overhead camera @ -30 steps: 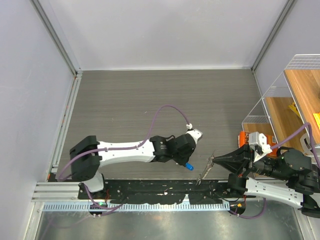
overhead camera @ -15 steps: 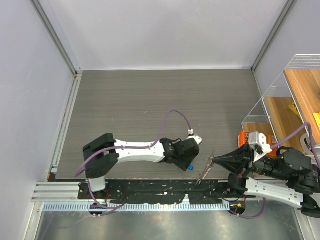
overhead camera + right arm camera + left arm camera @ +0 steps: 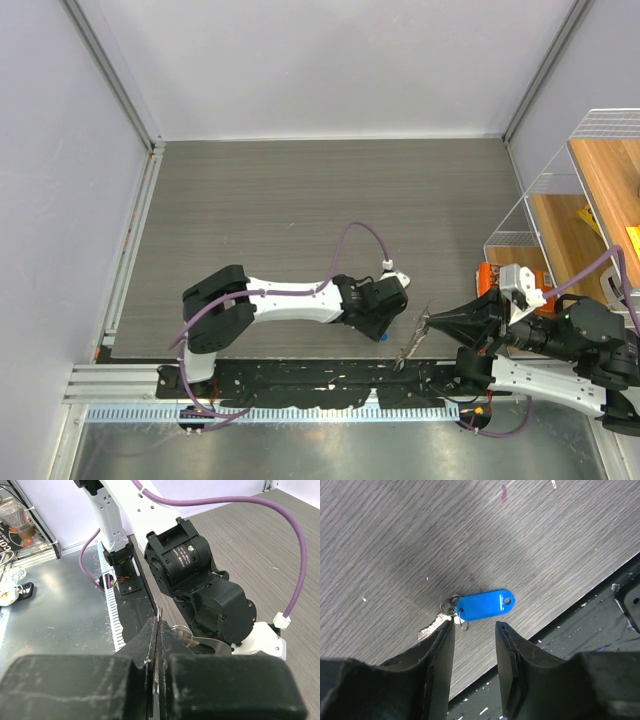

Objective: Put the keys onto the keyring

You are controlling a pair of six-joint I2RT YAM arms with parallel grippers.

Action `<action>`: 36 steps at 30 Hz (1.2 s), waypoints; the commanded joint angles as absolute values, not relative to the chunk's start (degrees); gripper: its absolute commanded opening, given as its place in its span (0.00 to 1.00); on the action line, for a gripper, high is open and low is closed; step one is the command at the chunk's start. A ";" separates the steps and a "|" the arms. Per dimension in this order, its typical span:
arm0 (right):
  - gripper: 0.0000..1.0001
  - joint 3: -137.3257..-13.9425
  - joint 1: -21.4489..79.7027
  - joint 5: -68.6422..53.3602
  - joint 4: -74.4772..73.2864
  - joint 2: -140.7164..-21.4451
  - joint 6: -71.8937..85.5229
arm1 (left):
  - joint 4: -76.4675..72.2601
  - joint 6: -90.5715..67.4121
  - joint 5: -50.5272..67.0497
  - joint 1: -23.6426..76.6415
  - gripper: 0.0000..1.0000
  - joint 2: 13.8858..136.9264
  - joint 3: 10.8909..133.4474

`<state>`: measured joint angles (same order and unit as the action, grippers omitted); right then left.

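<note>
While scanning from above: grey surface (image 3: 300,200) across mid-frame. Left hand (image 3: 475,626) lower centre, jaws half-parted, gripping nothing. Right hand (image 3: 432,322) lower right, pinched shut on keyring (image 3: 410,345). Blue-tagged key (image 3: 482,606) flat on surface near its lower edge, just ahead of left fingertips.

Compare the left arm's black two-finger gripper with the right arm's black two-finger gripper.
The left gripper stands open; the right gripper is shut. The left gripper holds nothing, poised over the blue-tagged silver key lying on the grey wood-grain table; the right gripper clamps the thin metal keyring. The left gripper points down at the table; the right gripper points sideways. Both are black.
</note>
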<state>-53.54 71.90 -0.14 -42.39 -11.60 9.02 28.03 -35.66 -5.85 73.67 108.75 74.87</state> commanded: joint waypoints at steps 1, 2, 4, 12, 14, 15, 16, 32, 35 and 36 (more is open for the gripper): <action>0.05 -54.05 72.07 -0.18 -40.08 -10.46 9.32 | 29.09 -36.39 -5.19 73.83 0.42 109.69 77.25; 0.05 -53.97 72.16 -0.18 -39.90 -10.37 9.40 | 29.27 -36.39 -5.36 73.92 0.42 109.86 77.34; 0.06 -53.79 72.07 -0.18 -39.82 -10.20 9.32 | 29.44 -36.39 -5.62 73.83 0.43 110.04 77.52; 0.05 -53.35 72.07 -0.26 -39.64 -9.76 9.40 | 30.32 -36.65 -5.19 73.83 0.40 111.45 77.87; 0.05 -53.17 72.16 -0.35 -39.55 -9.76 9.49 | 30.32 -36.74 -5.10 73.83 0.38 111.45 77.70; 0.05 -53.17 72.07 -0.44 -39.55 -9.76 9.41 | 30.24 -36.83 -5.10 73.83 0.37 111.36 77.52; 0.05 -53.09 72.07 -0.44 -39.55 -9.76 9.40 | 30.23 -36.91 -5.10 73.83 0.36 111.36 77.35; 0.05 -52.82 72.07 -0.88 -39.38 -9.67 9.84 | 27.95 -35.07 -7.73 73.92 0.00 111.45 75.50; 0.05 -52.82 72.07 -0.97 -39.20 -9.84 9.76 | 26.90 -33.58 -8.61 73.92 0.00 108.99 74.01; 0.05 -52.82 72.07 -0.97 -39.11 -9.84 9.84 | 26.46 -32.88 -8.96 73.92 0.00 108.03 73.48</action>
<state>-52.38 71.90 -0.38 -42.52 -10.33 9.23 29.12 -35.46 -6.26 73.67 111.61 75.64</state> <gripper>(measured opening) 0.060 0.035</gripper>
